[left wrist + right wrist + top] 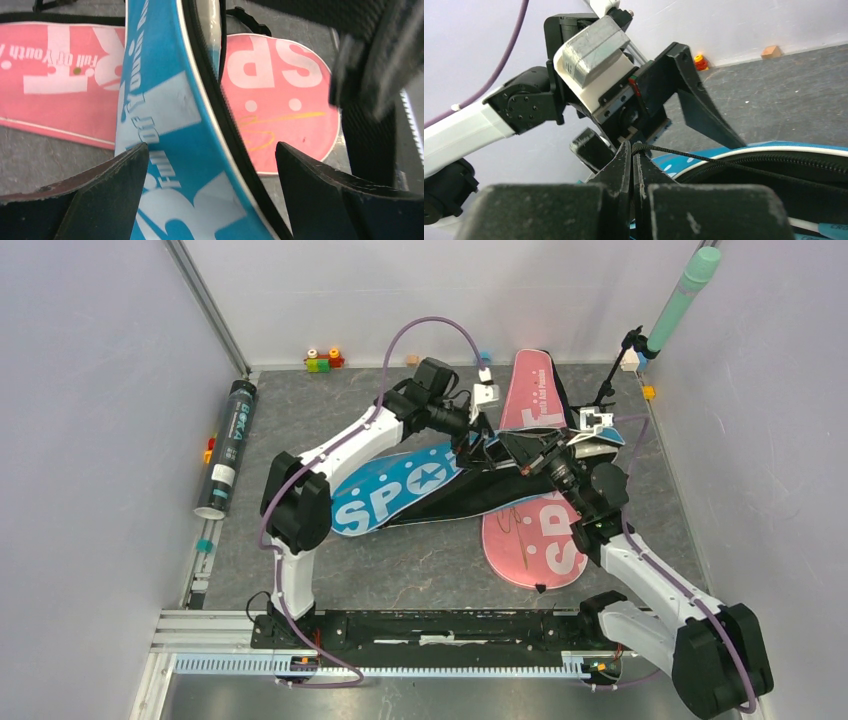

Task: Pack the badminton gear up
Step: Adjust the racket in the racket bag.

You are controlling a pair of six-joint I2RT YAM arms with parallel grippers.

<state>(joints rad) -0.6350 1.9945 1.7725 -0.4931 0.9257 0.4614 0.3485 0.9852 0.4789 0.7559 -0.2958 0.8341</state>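
Nearest the arm bases, the pink bag [530, 540] lay flat on the worktop [420, 570], its long axis running near to far. The blue bag [395, 490] lay across it, touching it, wide end to the left. Its black zip edge looked parted, so my read was that it wasn't closed yet.

Mid-worktop, both arms met over the blue bag's narrow end.
- Right gripper [631, 150]: jaws clenched on a thin black cord [684, 155] coming off the zip line. Probably the puller, but I couldn't confirm that.
- Left gripper [211, 146]: jaws spread wide, straddling the bag's raised blue edge and grasping nothing.

The dark tube [228, 445] lay along the left wall, well apart from both bags and not packed. No rackets or shuttlecocks showed clearly, and I couldn't tell whether any were inside the bags.

At the far wall were the toy blocks [322, 360], with the tripod stand [612, 375] in the far right corner. Neither is part of the job.

Progress estimate: partway. Left to do: zip the blue bag, check the pink one, deal with the tube.
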